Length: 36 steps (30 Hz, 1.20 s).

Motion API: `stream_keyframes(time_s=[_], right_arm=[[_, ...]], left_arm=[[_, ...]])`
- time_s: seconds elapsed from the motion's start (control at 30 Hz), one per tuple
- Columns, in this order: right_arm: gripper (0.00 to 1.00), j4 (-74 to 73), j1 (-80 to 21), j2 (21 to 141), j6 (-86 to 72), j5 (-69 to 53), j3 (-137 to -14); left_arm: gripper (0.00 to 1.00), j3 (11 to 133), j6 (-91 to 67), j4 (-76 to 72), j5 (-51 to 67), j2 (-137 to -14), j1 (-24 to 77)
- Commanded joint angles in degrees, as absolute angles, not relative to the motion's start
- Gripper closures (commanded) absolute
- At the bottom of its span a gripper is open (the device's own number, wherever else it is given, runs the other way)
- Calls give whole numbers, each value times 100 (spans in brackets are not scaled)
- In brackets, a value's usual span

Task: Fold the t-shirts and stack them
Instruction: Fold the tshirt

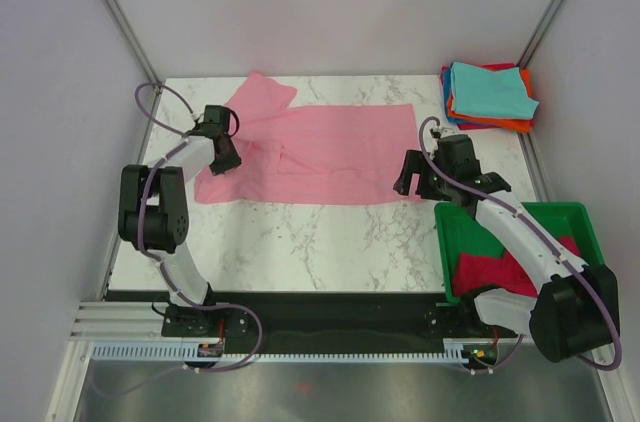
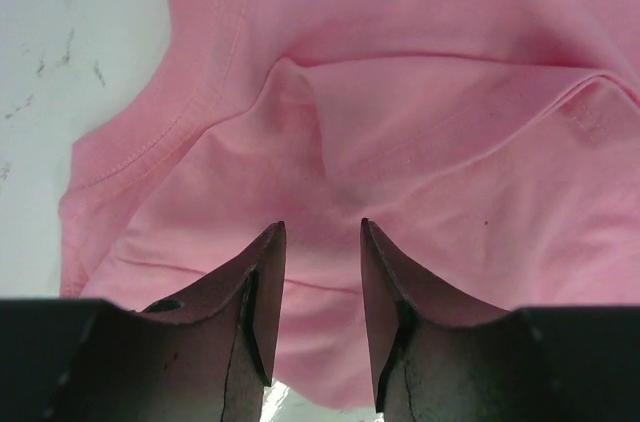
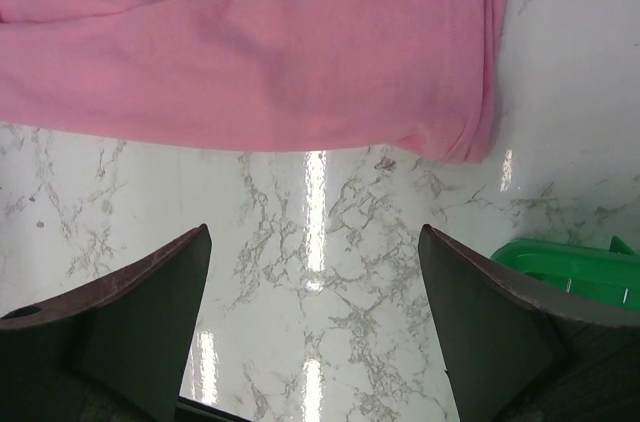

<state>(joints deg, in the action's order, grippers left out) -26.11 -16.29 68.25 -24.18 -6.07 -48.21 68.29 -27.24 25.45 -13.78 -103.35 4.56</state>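
Observation:
A light pink t-shirt (image 1: pixel 320 152) lies spread across the back middle of the marble table, one sleeve pointing to the back left. My left gripper (image 1: pixel 222 157) sits at the shirt's left end. In the left wrist view its tips (image 2: pixel 322 227) stand partly apart over rumpled pink cloth (image 2: pixel 400 92), and nothing is pinched between them. My right gripper (image 1: pixel 410 180) hovers by the shirt's near right corner. Its jaws (image 3: pixel 315 232) are wide open over bare marble, just short of the pink hem (image 3: pixel 250 42). A folded stack of t-shirts (image 1: pixel 488 94), teal on top, rests at the back right.
A green plastic bin (image 1: pixel 520 210) stands at the front right with magenta and red t-shirts (image 1: pixel 490 270) in it; its corner (image 3: pixel 580 267) shows in the right wrist view. The right arm reaches over the bin. Side walls close in the table.

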Motion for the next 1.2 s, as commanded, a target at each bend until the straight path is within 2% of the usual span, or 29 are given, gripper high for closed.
stream_keyframes(time_s=[0.0, 0.37, 0.43, 0.57, 0.67, 0.83, 0.93, 1.0, 1.03, 1.07, 1.13, 1.17], right_arm=[[7, -2505, -1644, 6653, -2356, -492, -4764], [7, -2426, -1644, 7022, -2171, -413, -4685], [7, -2408, -1652, 7066, -2153, -396, -4685], [7, -2356, -1644, 7163, -2136, -369, -4667], [7, -2312, -1644, 7233, -2145, -387, -4649], [7, -2259, -1644, 7260, -2153, -396, -4623], [7, -2233, -1644, 7286, -2162, -413, -4606], [7, -2224, -1644, 7295, -2180, -448, -4605], [7, -2215, -1644, 7295, -2188, -457, -4605], [7, -2215, -1644, 7295, -2188, -466, -4597], [7, -2224, -1644, 7243, -2197, -483, -4588], [7, -2232, -1644, 7216, -2180, -475, -4588]], left_arm=[[57, 7031, -2944, 1873, -1275, -10467, 431], [57, 7453, -2988, 1661, -1055, -11083, 334], [61, 7479, -2979, 1644, -1037, -11074, 334], [80, 7497, -2971, 1670, -1020, -11022, 325], [88, 7602, -3023, 1853, -1063, -10837, 299], [89, 8338, -2910, 2293, -1090, -10871, 185], [87, 8979, -2786, 2539, -897, -11187, 62], [82, 9367, -2725, 2820, -774, -11679, 9], [76, 9717, -2690, 2873, -686, -11837, -148], [64, 9912, -2629, 2961, -468, -12196, -228], [57, 10464, -2628, 3346, -352, -12435, -316], [48, 10555, -2611, 3401, -299, -12471, -343]])
